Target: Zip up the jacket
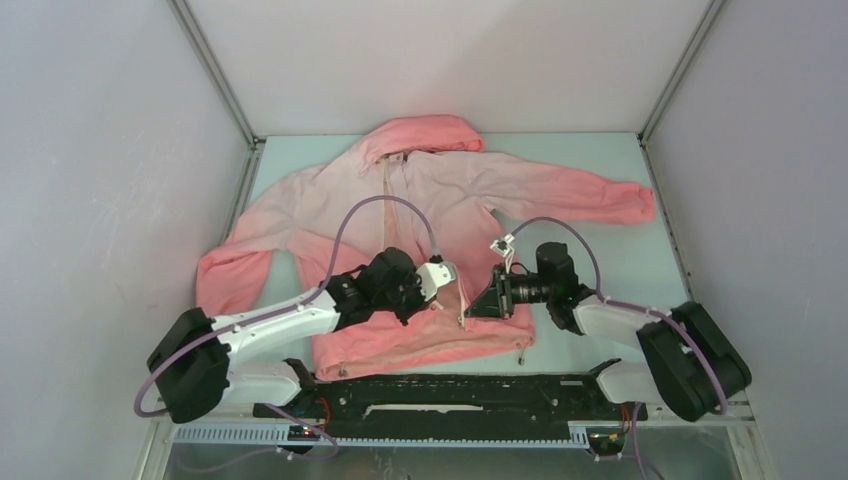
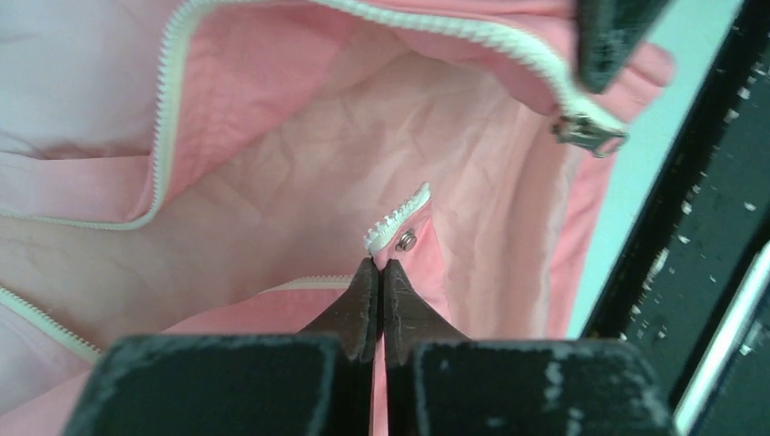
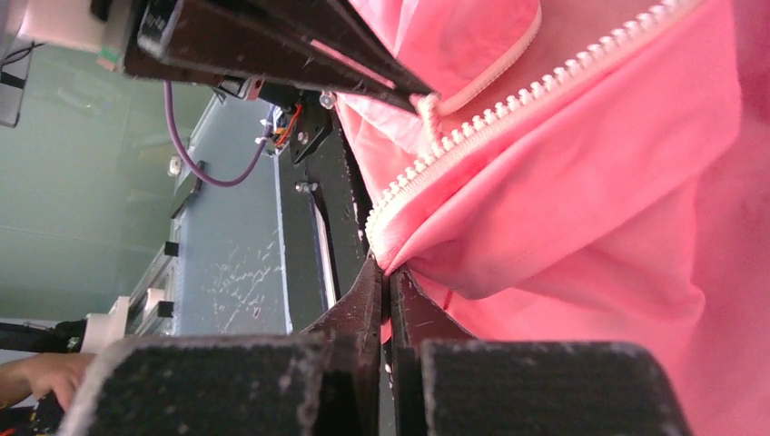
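Black base rail (image 1: 450, 392) nearest, pale green table (image 1: 610, 255) beyond, grey walls (image 1: 90, 150) around. Pink jacket (image 1: 440, 190) flat mid-table, hood far. Both arms angled inward over hem: left gripper (image 2: 380, 271) pinching zipper end, right gripper (image 3: 388, 277) pinching opposite zipper edge.

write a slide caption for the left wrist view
Left gripper pinched shut on the jacket just below the loose zipper end, slider on the opposite track

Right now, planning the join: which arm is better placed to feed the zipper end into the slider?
Left. The left fingers pinch the loose zipper end; the slider sits on the other half, by the right fingers.
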Available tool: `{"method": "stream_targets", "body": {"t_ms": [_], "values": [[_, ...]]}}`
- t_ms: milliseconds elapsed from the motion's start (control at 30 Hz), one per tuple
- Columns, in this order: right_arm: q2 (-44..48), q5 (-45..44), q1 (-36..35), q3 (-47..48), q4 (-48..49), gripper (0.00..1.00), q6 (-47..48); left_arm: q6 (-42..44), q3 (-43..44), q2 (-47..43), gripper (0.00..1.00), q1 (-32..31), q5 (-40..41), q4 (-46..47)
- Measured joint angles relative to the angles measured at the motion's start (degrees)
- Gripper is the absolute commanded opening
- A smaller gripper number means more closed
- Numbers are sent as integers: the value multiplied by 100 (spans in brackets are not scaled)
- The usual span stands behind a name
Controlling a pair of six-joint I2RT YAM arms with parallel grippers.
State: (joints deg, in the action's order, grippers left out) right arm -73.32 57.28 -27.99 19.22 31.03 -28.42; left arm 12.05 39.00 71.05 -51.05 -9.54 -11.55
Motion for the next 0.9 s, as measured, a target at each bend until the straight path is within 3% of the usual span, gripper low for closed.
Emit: {"method": "stream_targets", "body": {"t_ms": [333, 900], "values": [[-1121, 407, -382, 837, -31, 0, 225, 219, 2, -205, 0, 28, -599, -691], [-1639, 960, -706, 1099, -223, 0, 557, 658, 2, -625, 0, 164, -1239, -960]]}}
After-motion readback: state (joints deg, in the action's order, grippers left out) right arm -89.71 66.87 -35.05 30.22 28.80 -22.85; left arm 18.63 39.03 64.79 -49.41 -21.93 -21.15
